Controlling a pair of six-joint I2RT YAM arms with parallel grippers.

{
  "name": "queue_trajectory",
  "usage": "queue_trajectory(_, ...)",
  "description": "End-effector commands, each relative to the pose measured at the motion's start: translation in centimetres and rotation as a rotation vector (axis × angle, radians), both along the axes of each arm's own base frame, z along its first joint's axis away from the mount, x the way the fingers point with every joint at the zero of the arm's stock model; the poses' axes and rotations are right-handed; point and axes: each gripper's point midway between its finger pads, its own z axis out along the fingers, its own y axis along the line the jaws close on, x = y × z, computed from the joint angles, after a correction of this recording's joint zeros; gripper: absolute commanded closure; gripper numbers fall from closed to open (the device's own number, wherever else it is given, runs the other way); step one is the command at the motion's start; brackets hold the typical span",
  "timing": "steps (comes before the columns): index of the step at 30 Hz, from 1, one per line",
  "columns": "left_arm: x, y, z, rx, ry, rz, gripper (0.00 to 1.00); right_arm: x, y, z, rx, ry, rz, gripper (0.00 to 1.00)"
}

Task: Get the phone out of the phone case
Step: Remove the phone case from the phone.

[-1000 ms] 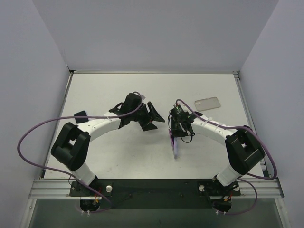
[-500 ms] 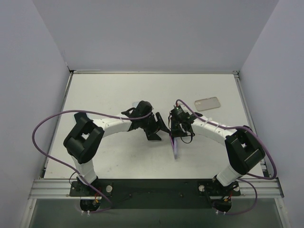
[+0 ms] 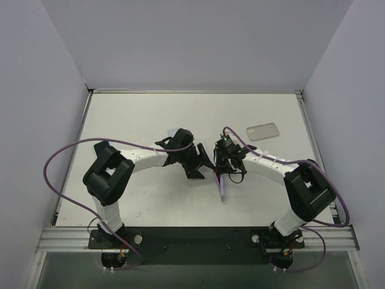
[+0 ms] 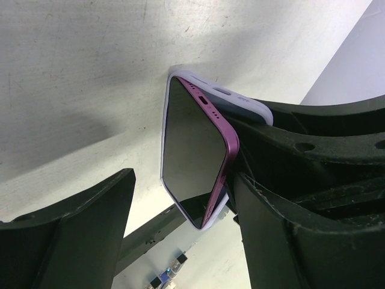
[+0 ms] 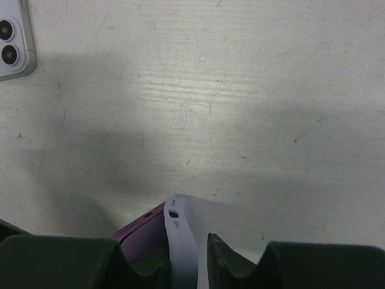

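Top view: my right gripper clamps the phone, which stands on edge near the middle of the table. I cannot tell whether it touches the surface. My left gripper hangs just beside it, jaws wide, holding nothing. A pale flat item lies well apart at the far right.

Left wrist view: the purple phone, dark screen toward me, sits between my 2 spread fingers and touches neither. The pale case wraps its back, and at the upper end the phone's rim looks partly lifted off the case lip.

Right wrist view: my right jaws stand narrow, pinching the case wall with the purple rim pressed alongside. Only that corner shows.

The risks, as I judge them: if my left fingers close over case and phone together, nothing separates. If they push sideways against so small a pinch, the whole thing may twist out of my right grip. And if the phone pops free before I have firm hold of it, it may drop flat onto the table.
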Motion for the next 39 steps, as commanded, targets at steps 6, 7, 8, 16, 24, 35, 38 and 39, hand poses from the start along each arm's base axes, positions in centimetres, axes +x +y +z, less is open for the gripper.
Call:
queue_trajectory(6,1.0,-0.9,1.2,-0.025,-0.035,0.01,0.23,-9.8,-2.6,-7.0,-0.083,0.375,0.054,0.98)
queue_trajectory(7,0.9,-0.8,1.3,-0.026,-0.037,0.01,0.23,-9.7,-2.5,-6.9,-0.075,0.373,0.054,1.0)
queue_trajectory(8,0.9,-0.8,1.3,-0.024,-0.036,0.011,0.23,-9.7,-2.5,-6.9,-0.071,0.375,0.054,1.0)
queue_trajectory(16,0.7,-0.6,1.3,-0.021,-0.033,0.011,0.23,-9.6,-2.2,-6.8,-0.05,0.373,0.048,1.0)
queue_trajectory(24,0.8,-0.5,1.2,-0.014,-0.03,0.018,0.23,-9.7,-2.6,-6.8,-0.063,0.363,0.045,0.72)
queue_trajectory(35,1.0,-0.3,0.7,-0.006,-0.021,0.03,0.27,-9.7,-2.9,-6.8,-0.074,0.354,0.039,1.0)
queue_trajectory(38,1.0,-0.2,0.6,0.002,-0.023,0.031,0.32,-9.7,-2.9,-6.7,-0.074,0.35,0.036,1.0)
queue_trajectory(39,0.9,-0.1,0.5,0.009,-0.016,0.033,0.33,-9.5,-2.9,-6.6,-0.071,0.346,0.031,1.0)
